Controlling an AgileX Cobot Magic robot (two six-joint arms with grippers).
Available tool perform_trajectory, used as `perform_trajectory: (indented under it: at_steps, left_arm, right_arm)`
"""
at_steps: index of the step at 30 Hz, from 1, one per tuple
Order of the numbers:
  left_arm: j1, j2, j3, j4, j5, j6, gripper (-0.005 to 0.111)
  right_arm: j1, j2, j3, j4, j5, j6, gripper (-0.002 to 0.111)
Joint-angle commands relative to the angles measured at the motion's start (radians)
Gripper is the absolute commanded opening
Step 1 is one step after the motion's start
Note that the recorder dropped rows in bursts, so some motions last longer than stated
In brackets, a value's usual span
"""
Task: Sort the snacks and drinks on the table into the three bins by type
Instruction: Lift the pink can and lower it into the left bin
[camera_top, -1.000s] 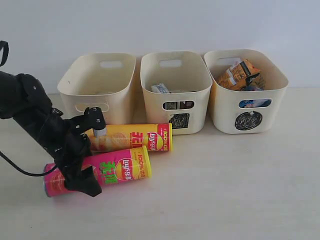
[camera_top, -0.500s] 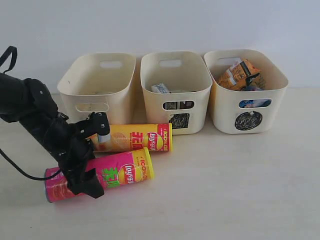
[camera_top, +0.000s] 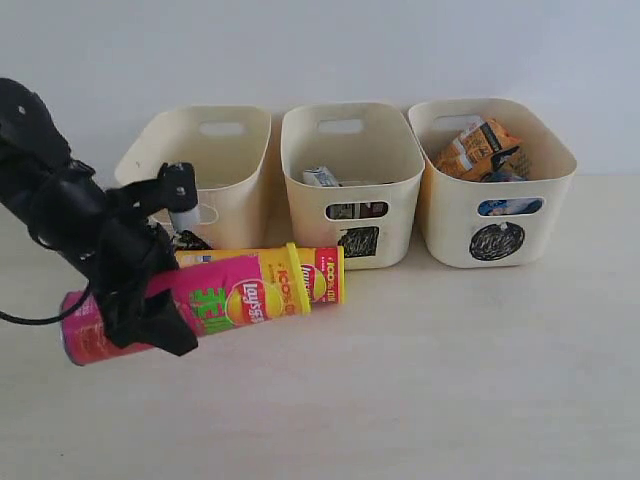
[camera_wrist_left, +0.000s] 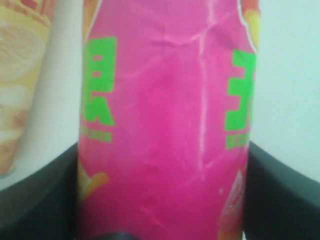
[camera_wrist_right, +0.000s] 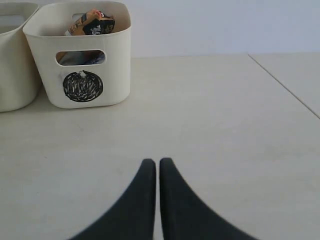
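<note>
Roughly at eight o'clock on the table (camera_top: 450, 380), the left gripper (camera_top: 165, 295) had its black fingers (camera_top: 165, 335) clamped across the pink tube (camera_top: 240, 295), gripping nearer the base than the cap. The tube sat tilted, its yellow-rimmed cap end up toward two o'clock and its base end down toward eight; it looked clear of the tabletop, though I could not be sure at the low end. From the left wrist camera the pink tube (camera_wrist_left: 165, 100) filled the middle of the view, the left gripper (camera_wrist_left: 162, 200) pinching it with a jaw on either side and no gap showing. The yellow tube (camera_top: 322, 272) lay flat just behind, its near end peeping out past the pink cap at about the dial's centre, and a slice of the yellow tube (camera_wrist_left: 15, 75) showed in the wrist view too. Three cream tubs stood in a row from ten to two o'clock: the left bin (camera_top: 215, 160), its mark mostly hidden by the arm; the middle bin (camera_top: 310, 225) with a square scribble and a blue-and-white carton (camera_top: 320, 177) inside; and the right bin (camera_top: 455, 215) with a circle scribble, an orange foil bag (camera_top: 475, 145) poking above its rim. The right gripper (camera_wrist_right: 157, 165) hung low over bare table with its tips pressed almost together, holding nothing, the right bin (camera_wrist_right: 115, 75) well apart from it.
</note>
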Motion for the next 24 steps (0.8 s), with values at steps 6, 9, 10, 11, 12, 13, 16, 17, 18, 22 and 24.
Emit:
perform_trajectory:
  at_steps: [6,9,10,11,12,13,16,17,18,22,24]
  left_arm:
    - [-0.009,-0.170,-0.102,-0.023,-0.134,-0.373,0.004]
    - [-0.009,-0.168,-0.145,-0.019,-0.265,-0.490,0.004]
    - [-0.009,-0.163,-0.154,-0.019,-0.317,-0.523,0.004]
    - [-0.009,-0.158,-0.160,-0.019,-0.356,-0.546,0.004]
    - [-0.009,-0.151,-0.172,-0.019,-0.398,-0.561,0.004]
    - [-0.009,-0.140,-0.184,-0.019,-0.437,-0.578,0.004]
    - [-0.009,-0.100,-0.223,-0.019,-0.534,-0.615,0.004]
    - [-0.009,-0.083,-0.236,-0.019,-0.558,-0.617,0.004]
    - [-0.009,-0.065,-0.249,-0.019,-0.595,-0.617,0.004]
    - [-0.009,0.011,-0.299,-0.019,-0.689,-0.617,0.004]
    - [-0.009,0.053,-0.319,-0.019,-0.740,-0.617,0.004]
  right_arm:
    - [-0.003,-0.005,0.004,-0.002,-0.012,0.001,0.000]
    - [-0.003,-0.005,0.004,-0.002,-0.012,0.001,0.000]
    - [-0.003,-0.005,0.004,-0.002,-0.012,0.001,0.000]
    - [-0.003,-0.005,0.004,-0.002,-0.012,0.001,0.000]
    - [-0.003,-0.005,0.004,-0.002,-0.012,0.001,0.000]
    - [-0.003,-0.005,0.004,-0.002,-0.012,0.001,0.000]
    - [-0.003,-0.005,0.004,-0.002,-0.012,0.001,0.000]
    - [-0.003,-0.005,0.004,-0.002,-0.012,0.001,0.000]
    - [-0.003,-0.005,0.004,-0.002,-0.012,0.001,0.000]
    - [-0.003,-0.005,0.004,-0.002,-0.012,0.001,0.000]
    - [-0.003,-0.005,0.004,-0.002,-0.003,0.001,0.000]
